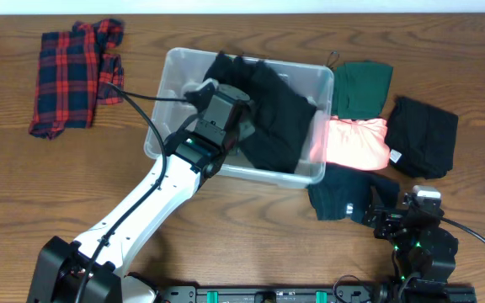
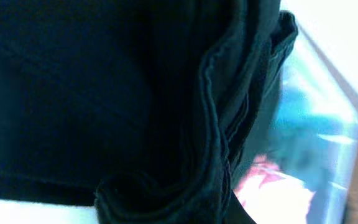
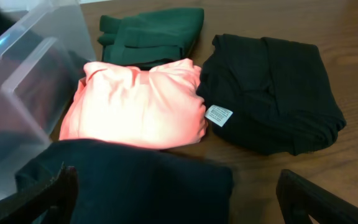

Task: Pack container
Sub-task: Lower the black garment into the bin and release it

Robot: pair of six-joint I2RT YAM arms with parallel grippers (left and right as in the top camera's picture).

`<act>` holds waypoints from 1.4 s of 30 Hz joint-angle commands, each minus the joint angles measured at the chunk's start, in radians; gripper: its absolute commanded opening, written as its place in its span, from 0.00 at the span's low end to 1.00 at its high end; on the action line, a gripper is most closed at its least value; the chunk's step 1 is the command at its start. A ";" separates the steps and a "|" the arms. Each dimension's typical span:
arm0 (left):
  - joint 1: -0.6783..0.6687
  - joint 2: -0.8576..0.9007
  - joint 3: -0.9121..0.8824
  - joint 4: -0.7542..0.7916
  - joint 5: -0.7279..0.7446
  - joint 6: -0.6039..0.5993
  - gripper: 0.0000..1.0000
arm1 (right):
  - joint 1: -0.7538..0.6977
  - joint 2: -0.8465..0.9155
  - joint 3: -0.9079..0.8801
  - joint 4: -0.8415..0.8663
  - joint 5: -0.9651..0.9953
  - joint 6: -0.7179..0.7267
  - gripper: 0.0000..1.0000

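Note:
The clear container (image 1: 244, 61) stands mid-table with a black garment (image 1: 272, 118) held over it. My left gripper (image 1: 226, 114) is above the container. In the left wrist view the black garment (image 2: 104, 93) fills the frame and bunches at the jaws, whose fingers are hidden, so the gripper looks shut on the cloth. The container wall (image 2: 328, 143) shows at the right. My right gripper (image 1: 375, 212) is open and empty at the front right, just over a folded dark garment (image 1: 339, 195). In the right wrist view this garment (image 3: 129, 180) lies between the open fingers (image 3: 179, 199), with the container (image 3: 30, 68) to the left.
A folded pink garment (image 1: 356, 143) (image 3: 135, 102), a green one (image 1: 362, 84) (image 3: 151, 31) and a black one with a white tag (image 1: 423, 135) (image 3: 269, 90) lie right of the container. A red plaid shirt (image 1: 74, 76) lies at the far left.

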 commanded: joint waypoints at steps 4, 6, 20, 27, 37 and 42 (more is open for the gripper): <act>-0.006 0.003 0.018 -0.098 -0.035 0.027 0.06 | -0.004 -0.006 -0.002 -0.001 -0.004 0.012 0.99; -0.006 0.003 0.018 -0.108 -0.039 0.026 0.07 | -0.004 -0.006 -0.002 0.000 -0.004 0.012 0.99; 0.195 -0.235 0.018 -0.108 -0.099 0.192 1.00 | -0.004 -0.006 -0.002 0.000 -0.004 0.012 0.99; 0.208 -0.279 0.018 -0.149 0.370 0.795 0.98 | -0.004 -0.006 -0.002 0.000 -0.004 0.012 0.99; 0.194 -0.258 0.018 -0.472 0.572 1.361 0.98 | -0.004 -0.006 -0.002 -0.001 -0.004 0.012 0.99; 0.180 -0.256 0.018 -0.486 0.483 1.421 0.98 | -0.004 -0.006 -0.002 0.000 -0.004 0.012 0.99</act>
